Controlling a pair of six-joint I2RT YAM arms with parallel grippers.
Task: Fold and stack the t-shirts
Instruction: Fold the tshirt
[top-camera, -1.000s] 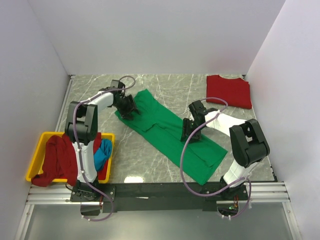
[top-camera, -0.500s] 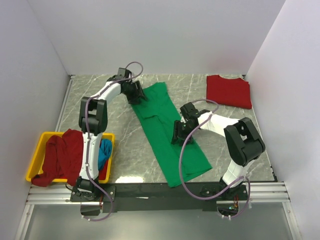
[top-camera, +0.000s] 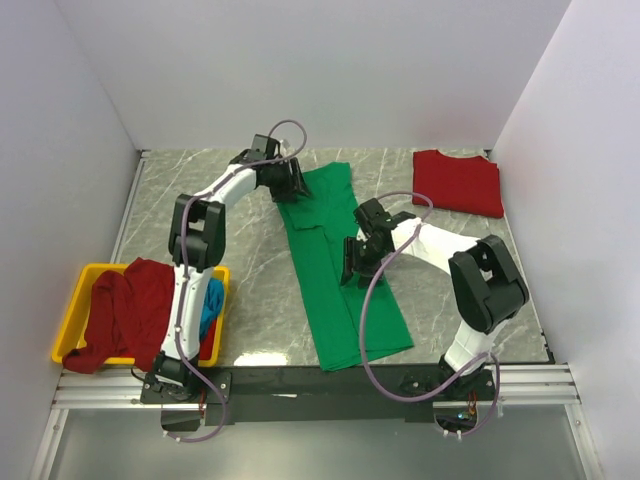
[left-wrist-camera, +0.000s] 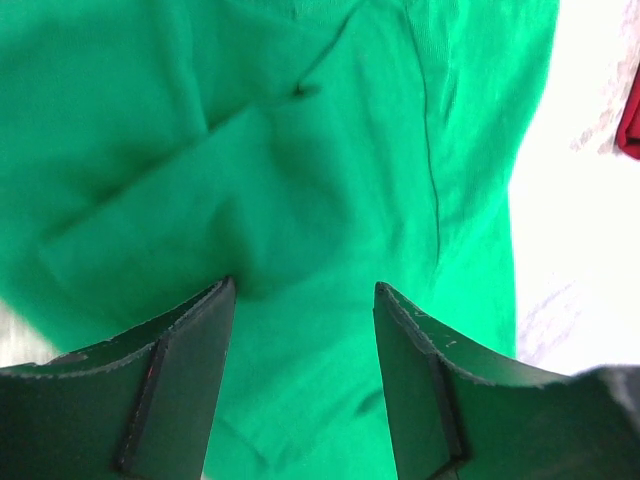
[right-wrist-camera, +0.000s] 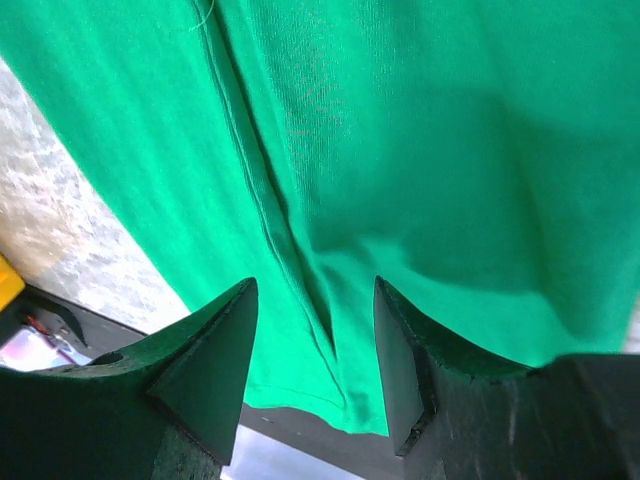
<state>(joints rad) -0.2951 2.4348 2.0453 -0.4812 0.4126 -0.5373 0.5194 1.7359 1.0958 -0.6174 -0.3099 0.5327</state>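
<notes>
Lying on the marble counter (top-camera: 250, 250), the bright green t-shirt (top-camera: 325, 300) is folded into a long, narrow strip that runs from the far middle of the surface to the near edge, slanting slightly to the right as it comes closer. The left arm reaches far forward, so the left tool (top-camera: 290, 180) sits at the far left corner of that strip. In the left wrist view, its two dark fingers (left-wrist-camera: 180, 370) stand well apart, with green cloth and a folded sleeve filling the gap beyond them. The right tool (top-camera: 352, 265) is at the right-hand edge of the strip, about halfway along. Its fingers (right-wrist-camera: 205, 360) are also spread wide, and a stitched hem runs between them. Nothing is pinched in either tool, and I cannot tell whether the fingertips touch the cloth. A red t-shirt (top-camera: 458, 182) lies folded flat in the far right corner, well apart from the green one. At the near left stands a yellow bin (top-camera: 100, 270). A dark red t-shirt (top-camera: 125, 310) is heaped in it and spills over the rim, with a blue t-shirt (top-camera: 210, 305) bunched beside it.
</notes>
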